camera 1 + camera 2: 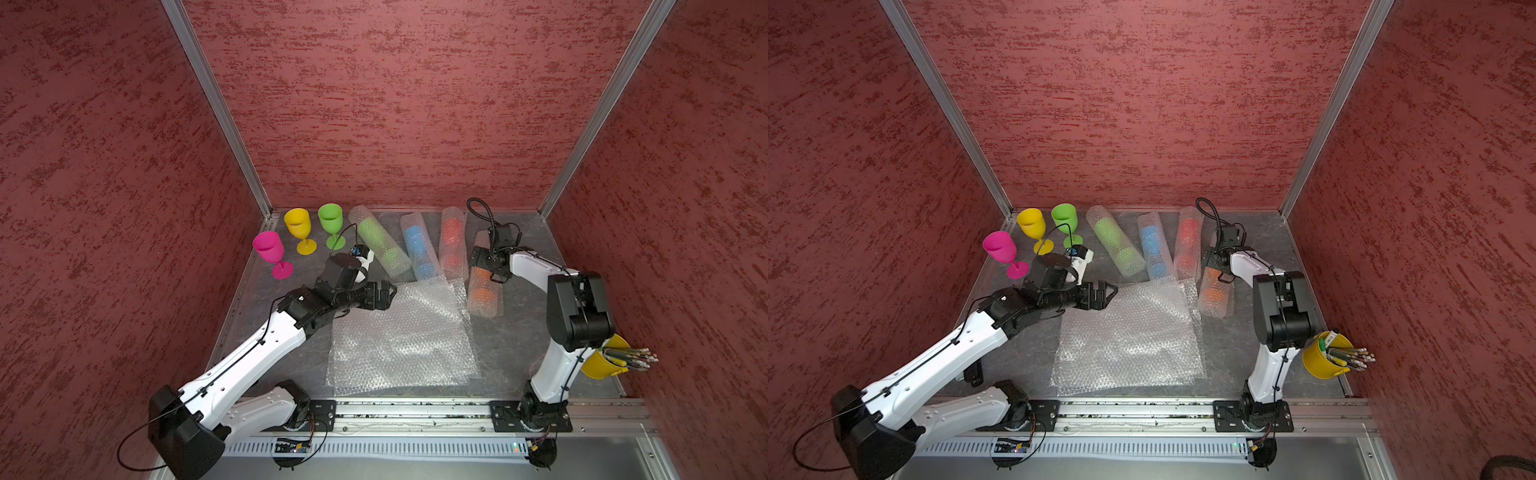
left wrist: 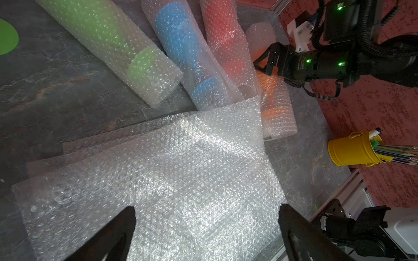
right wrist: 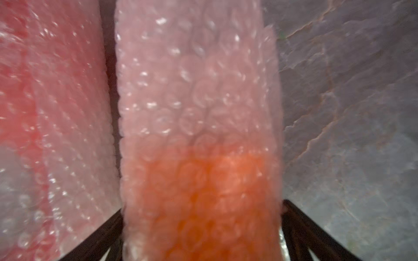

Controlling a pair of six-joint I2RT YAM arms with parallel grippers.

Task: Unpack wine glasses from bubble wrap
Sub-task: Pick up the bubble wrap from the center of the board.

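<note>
Wine glasses: opaque plastic goblets, stemmed, with round feet. Three stand bare and upright beyond the left hand [image 1: 384, 293]: pink goblet [image 1: 269, 249], yellow goblet [image 1: 297, 224], green goblet [image 1: 331, 216].

Four whitish, dotted bubble-wrap rolls run from just past the left hand to the right hand [image 3: 202, 210]: green roll [image 1: 378, 241], blue roll [image 1: 419, 245], red roll [image 1: 453, 245], orange roll [image 1: 484, 295].

Left hand open, empty, over the flat sheets [image 1: 399, 340] on the worktop [image 1: 511, 345]; sheet count unclear. Right hand open wide, straddling the orange roll.
</note>
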